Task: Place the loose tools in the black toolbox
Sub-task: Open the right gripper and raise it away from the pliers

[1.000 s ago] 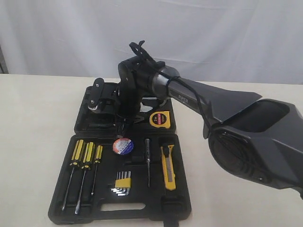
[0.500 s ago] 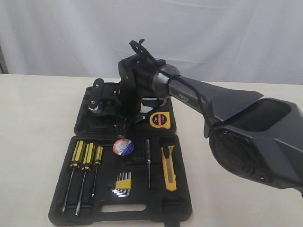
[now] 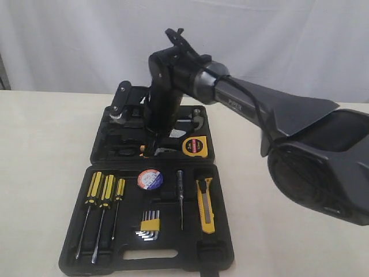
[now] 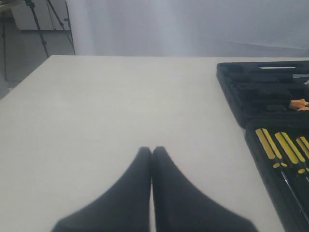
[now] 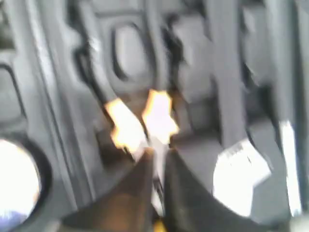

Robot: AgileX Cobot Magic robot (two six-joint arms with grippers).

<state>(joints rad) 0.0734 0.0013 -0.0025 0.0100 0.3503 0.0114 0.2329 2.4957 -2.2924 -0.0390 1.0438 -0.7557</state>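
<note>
Pliers (image 5: 158, 118): in the far half of the toolbox (image 3: 222, 249), orange handle ends showing just ahead of the right gripper (image 5: 157, 153). Its tips stand close together with a thin pale sliver in the gap. The wrist view is blurred, so I cannot tell whether it is clamped on the pliers or clear of them.

Tape measure (image 3: 194, 146): far half, just beside the pliers. Tape roll (image 3: 150, 179) and knife (image 3: 204, 206): near half, each in a recess. Judgement: all four loose tools look to be inside.

Left gripper (image 4: 152, 151): tips pressed together, nothing between, over bare table (image 4: 96, 106), well apart from the box.

Risks:
- If the right gripper is pinching the pliers, lifting would drag them out of the recess.
- If they sit askew, the halves may not close.
- A sideways swing could knock the tape measure.

Count:
- Pliers 1, tape measure 1, knife 1, tape roll 1.
- Yellow-handled screwdrivers (image 3: 104, 190) 3, slim dark driver (image 3: 180, 199) 1, hex key set (image 3: 150, 222) 1.
- Toolbox 1, two halves.
- Grippers 2.
</note>
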